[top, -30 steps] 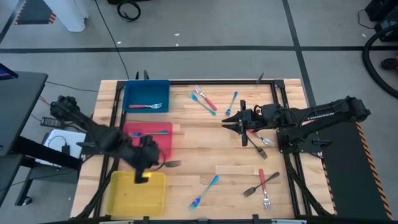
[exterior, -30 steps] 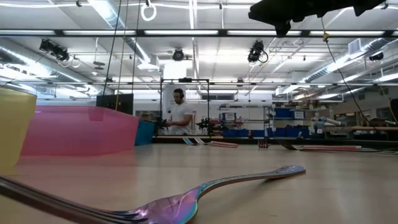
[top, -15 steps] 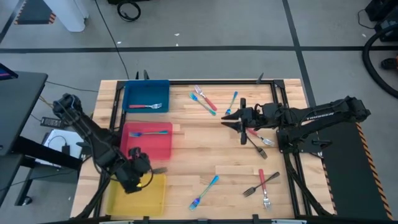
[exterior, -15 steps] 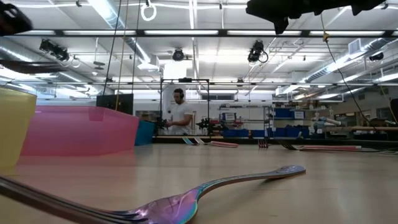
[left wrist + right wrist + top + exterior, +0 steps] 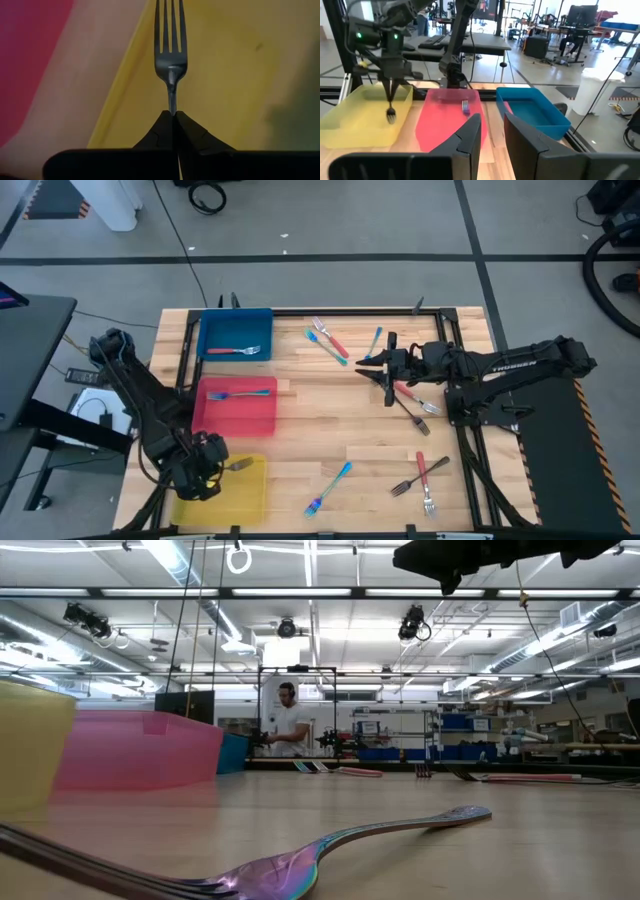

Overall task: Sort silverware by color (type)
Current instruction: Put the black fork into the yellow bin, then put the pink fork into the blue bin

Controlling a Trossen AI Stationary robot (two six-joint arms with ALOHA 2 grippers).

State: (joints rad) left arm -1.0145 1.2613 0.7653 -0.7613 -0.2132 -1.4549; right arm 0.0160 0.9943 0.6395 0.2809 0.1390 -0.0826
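The left gripper (image 5: 205, 470) pinches a grey metal fork (image 5: 170, 55) by the neck, jaws closed on it. The fork hangs over the yellow tray (image 5: 255, 495), long axis running straight out from the fingertips, tines pointing away. Farther off, mid-table, the right gripper (image 5: 378, 368) hovers with its jaws parted and empty.
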